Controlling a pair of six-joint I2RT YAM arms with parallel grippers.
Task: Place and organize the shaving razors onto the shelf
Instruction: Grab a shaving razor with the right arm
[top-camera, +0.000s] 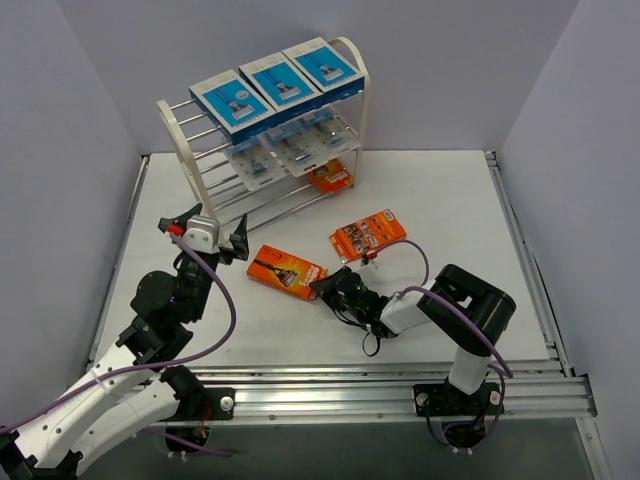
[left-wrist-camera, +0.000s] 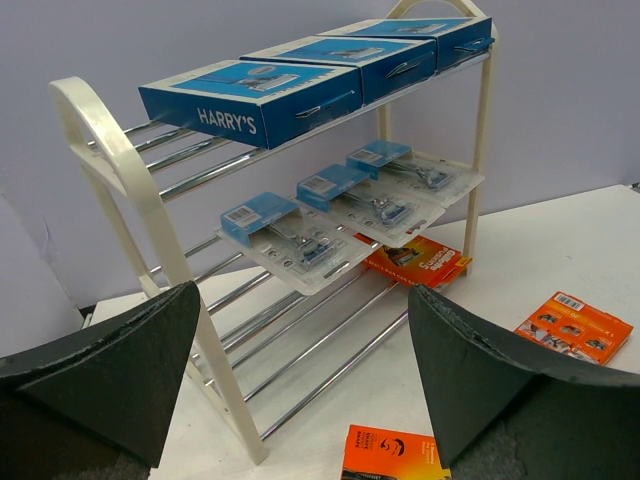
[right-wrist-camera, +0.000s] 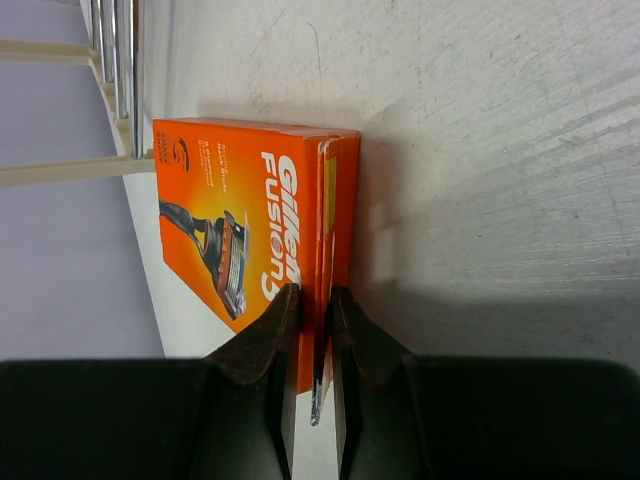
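The left claw (top-camera: 208, 236) stands with fingers wide apart, holding nothing. Ahead of it is the shelf (top-camera: 176, 128): three blue boxes (top-camera: 279, 78) on the top rods, three clear packs (top-camera: 290, 152) under them, one orange pack (top-camera: 330, 177) lower. The right claw (right-wrist-camera: 315, 320) is clamped on the edge of a second orange pack (right-wrist-camera: 240, 220), lying on the table (top-camera: 440, 200). A third orange pack (top-camera: 367, 235) lies beyond this claw, slightly to the right.

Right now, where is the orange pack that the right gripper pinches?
Top view: the orange pack is mid-table, before the shelf, its right edge in the right gripper.
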